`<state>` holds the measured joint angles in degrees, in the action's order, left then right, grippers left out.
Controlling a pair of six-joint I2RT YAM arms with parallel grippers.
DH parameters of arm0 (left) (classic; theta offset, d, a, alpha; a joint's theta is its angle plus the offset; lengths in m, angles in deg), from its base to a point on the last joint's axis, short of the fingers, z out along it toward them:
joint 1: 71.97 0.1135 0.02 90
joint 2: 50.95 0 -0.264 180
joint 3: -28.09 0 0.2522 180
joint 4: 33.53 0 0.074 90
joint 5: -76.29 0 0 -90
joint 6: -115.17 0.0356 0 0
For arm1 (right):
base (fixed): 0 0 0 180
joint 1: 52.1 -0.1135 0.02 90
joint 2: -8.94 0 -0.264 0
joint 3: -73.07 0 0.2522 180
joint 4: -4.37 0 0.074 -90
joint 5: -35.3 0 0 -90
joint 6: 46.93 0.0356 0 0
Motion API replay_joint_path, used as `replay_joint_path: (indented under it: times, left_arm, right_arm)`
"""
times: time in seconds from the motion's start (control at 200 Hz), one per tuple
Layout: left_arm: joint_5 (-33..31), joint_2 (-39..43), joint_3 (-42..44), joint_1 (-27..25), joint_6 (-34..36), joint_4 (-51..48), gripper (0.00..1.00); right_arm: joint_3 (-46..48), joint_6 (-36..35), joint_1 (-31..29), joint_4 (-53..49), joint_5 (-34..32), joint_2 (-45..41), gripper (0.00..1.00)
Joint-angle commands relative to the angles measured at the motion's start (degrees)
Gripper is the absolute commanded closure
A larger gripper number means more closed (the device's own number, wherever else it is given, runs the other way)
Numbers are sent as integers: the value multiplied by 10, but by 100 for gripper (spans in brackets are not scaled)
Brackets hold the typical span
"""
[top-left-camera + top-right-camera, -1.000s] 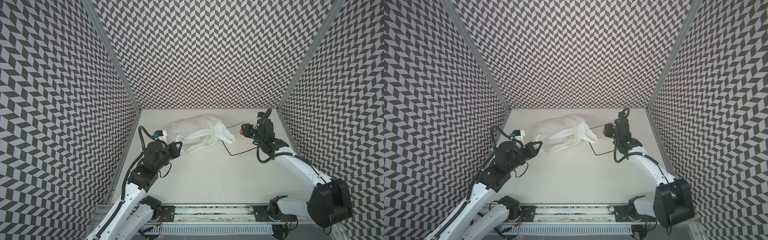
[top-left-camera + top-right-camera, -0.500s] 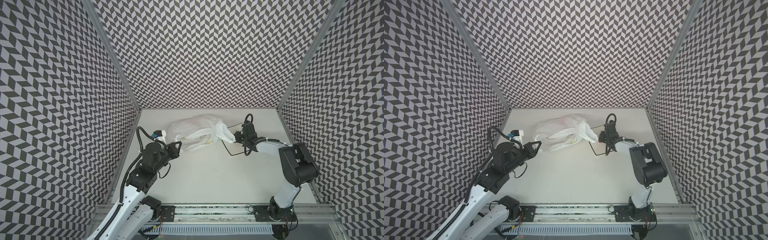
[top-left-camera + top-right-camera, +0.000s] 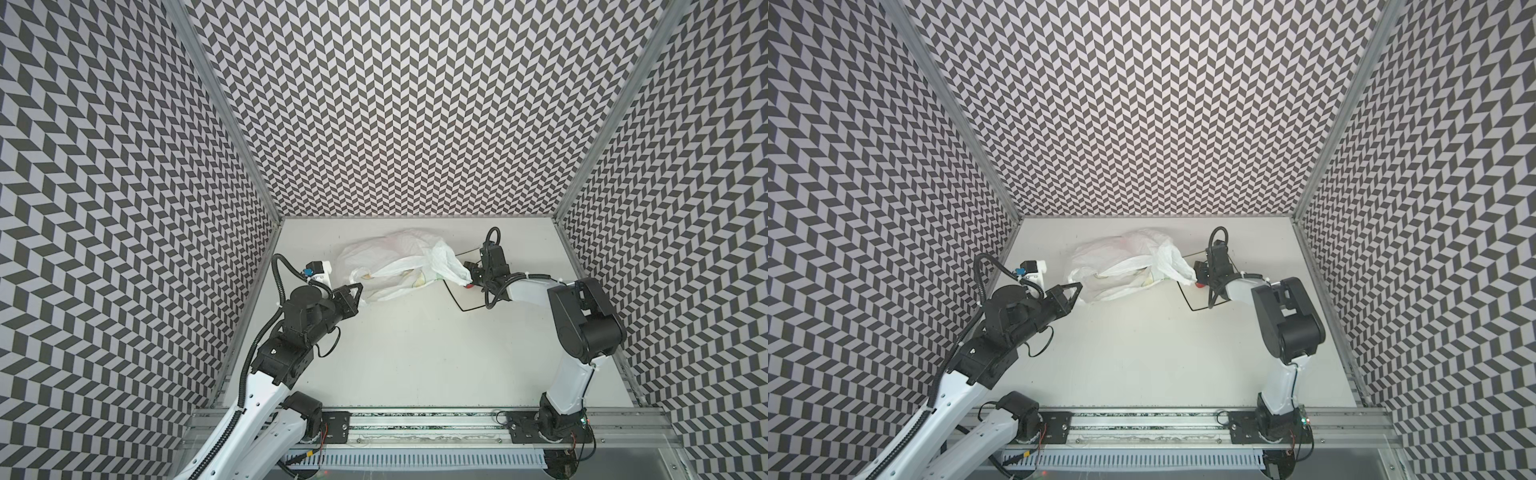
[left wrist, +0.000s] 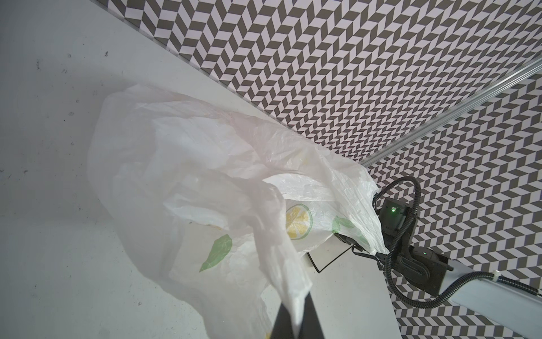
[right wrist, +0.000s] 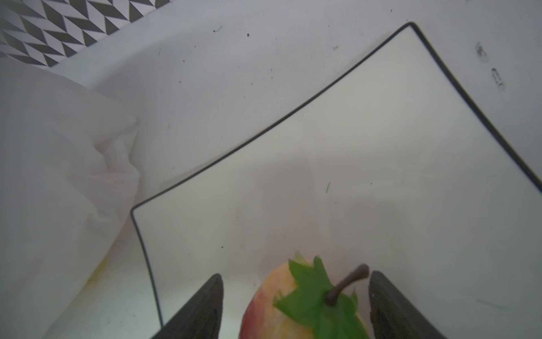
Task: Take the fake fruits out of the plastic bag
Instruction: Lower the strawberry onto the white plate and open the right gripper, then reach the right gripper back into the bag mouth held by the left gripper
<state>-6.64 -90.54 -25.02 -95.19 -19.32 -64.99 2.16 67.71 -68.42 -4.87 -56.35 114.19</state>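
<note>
Pinching a strip of the plastic bag shut, the left tool holds it still above the surface, its far end touching the right tool, whose jaws stand wide, clear either side of a peach-like fruit apparently resting on the plate, the nearer arm for reaching back in.

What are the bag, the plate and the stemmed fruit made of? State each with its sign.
Bag: thin translucent plastic film, crinkled and draping. Plate: probably glazed ceramic or melamine, smooth white with black rim. Fruit: likely moulded plastic, red-yellow skin, stiff jagged green leaf.
</note>
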Motion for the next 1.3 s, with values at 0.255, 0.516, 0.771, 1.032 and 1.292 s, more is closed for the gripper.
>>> replay_joint_path:
  times: [0.255,0.516,0.771,1.032,1.292]
  left_arm:
    - [-4,14,0,-1,10,5,100]
    - [6,32,20,-1,9,-5,100]
    - [4,62,26,-2,22,-41,100]
    - [-7,93,12,-1,35,-79,100]
    - [5,91,-7,-2,55,-123,100]
  right_arm:
    - [57,3,39,-23,16,-234,19]
    - [30,-61,6,-27,157,-384,37]
    - [2,-240,-199,-13,188,-396,46]
    - [-59,-384,-330,-6,229,-243,48]
    - [-126,-382,-362,63,228,-82,62]
